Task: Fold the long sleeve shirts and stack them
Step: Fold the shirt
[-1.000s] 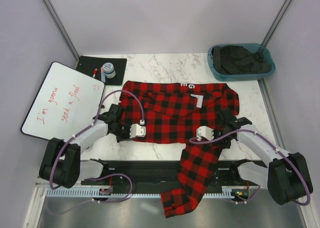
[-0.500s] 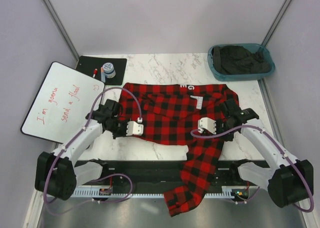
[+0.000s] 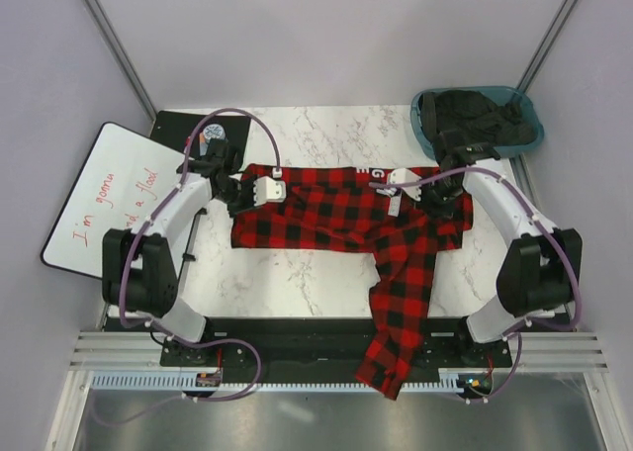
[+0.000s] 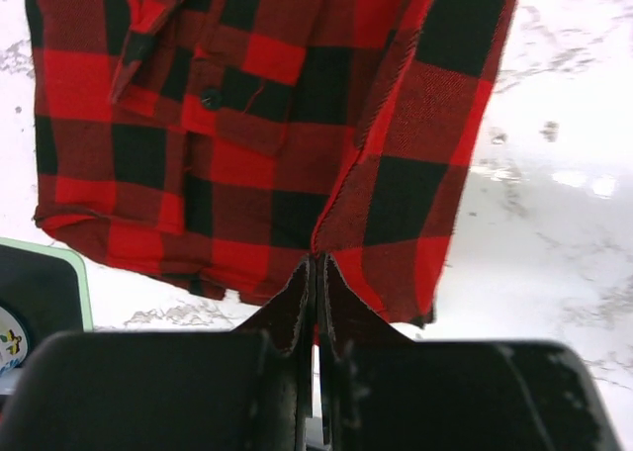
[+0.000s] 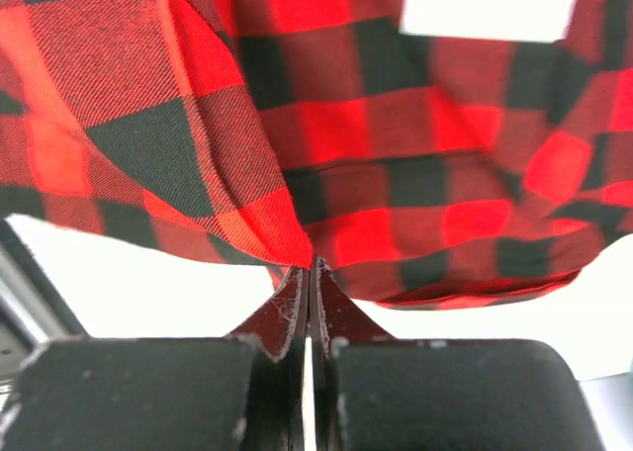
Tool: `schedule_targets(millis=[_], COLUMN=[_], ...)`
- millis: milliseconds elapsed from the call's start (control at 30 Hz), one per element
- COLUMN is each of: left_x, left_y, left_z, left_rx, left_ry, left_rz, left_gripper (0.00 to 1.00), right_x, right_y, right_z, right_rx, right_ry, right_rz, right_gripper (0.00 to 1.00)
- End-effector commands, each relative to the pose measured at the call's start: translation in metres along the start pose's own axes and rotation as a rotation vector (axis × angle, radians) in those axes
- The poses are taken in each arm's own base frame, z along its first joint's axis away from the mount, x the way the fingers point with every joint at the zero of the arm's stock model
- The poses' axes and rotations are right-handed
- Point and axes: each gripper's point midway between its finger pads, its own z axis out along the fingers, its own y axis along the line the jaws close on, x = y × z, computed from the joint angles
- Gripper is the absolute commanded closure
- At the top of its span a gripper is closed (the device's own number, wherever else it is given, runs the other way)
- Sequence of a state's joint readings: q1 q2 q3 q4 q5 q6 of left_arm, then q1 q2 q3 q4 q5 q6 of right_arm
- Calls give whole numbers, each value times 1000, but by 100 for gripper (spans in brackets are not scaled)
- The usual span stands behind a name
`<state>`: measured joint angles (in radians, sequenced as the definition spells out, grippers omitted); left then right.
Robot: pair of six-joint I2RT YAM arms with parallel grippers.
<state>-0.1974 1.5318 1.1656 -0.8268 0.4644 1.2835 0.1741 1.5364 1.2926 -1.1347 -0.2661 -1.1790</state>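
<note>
- Both pincers are clamped tight on cloth. The left gripper (image 4: pixel 316 265) has a pinch of the shirt (image 3: pixel 336 219) squeezed between its jaws, and the right gripper (image 5: pixel 310 268) has the same kind of pinch on its side.
- Big change over the last 1 second: the left one finished biting down on the near hem. Then both arms hauled that hem away from their bases and up toward the collar end.
- So the shirt body now lies as a much narrower band across the far part of the table (image 3: pixel 297 283). The carried hem sits close to the collar edge, by the white label (image 3: pixel 394 202).
- That looks like the 1st fold is basically made, just not let go of yet.
- 1 sleeve (image 3: pixel 401 313) didn't come along. It trails from the shirt's right part back down the table and hangs over the near edge past the arm bases, so it will need tucking in.
- Pose: both arms are stretched far forward.
  - The left arm runs up beside the whiteboard (image 3: pixel 109 199) and bends in over the shirt's left end.
  - The right arm arches up near the teal bin (image 3: pixel 475 154) and comes in over the right end.
- The 2 grippers are raised above the table, holding the hem up, well apart, roughly level with each other.
- Best guess for next: let go, flatten, then deal with the sleeve. No stack has been started on the table yet.
</note>
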Motion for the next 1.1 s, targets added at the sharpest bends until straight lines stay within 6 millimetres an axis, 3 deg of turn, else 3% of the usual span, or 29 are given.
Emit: schedule_targets(millis=[0,200,533,700,767,900,1067], left_x=[-3,6,30,35,42,61,64], left_y=[42,53,49,48,50,53,62], left_z=[3,22,43,50,52,53,39], left_rx=[-58,-37,-16,-12,-24,-57,-110], left_ry=[-14,-4,42,54,80,136,83], left_rz=[9,-21,-69,-121,-152,-289,-502], left_gripper=[98,98,98,95,94,78,73], right_x=[-9,-13,-3,0,3,16,54], right_y=[-35,-72,-92,-87,-91,-91,-60], right_z=[4,19,48,58,51,31,18], right_rx=[1,6,3,-24,-8,-42,-152], right_ry=[1,17,50,49,35,-33,-84], right_rz=[-27,-15,26,85,128,291,540], right_gripper=[100,100,96,66,57,39,37])
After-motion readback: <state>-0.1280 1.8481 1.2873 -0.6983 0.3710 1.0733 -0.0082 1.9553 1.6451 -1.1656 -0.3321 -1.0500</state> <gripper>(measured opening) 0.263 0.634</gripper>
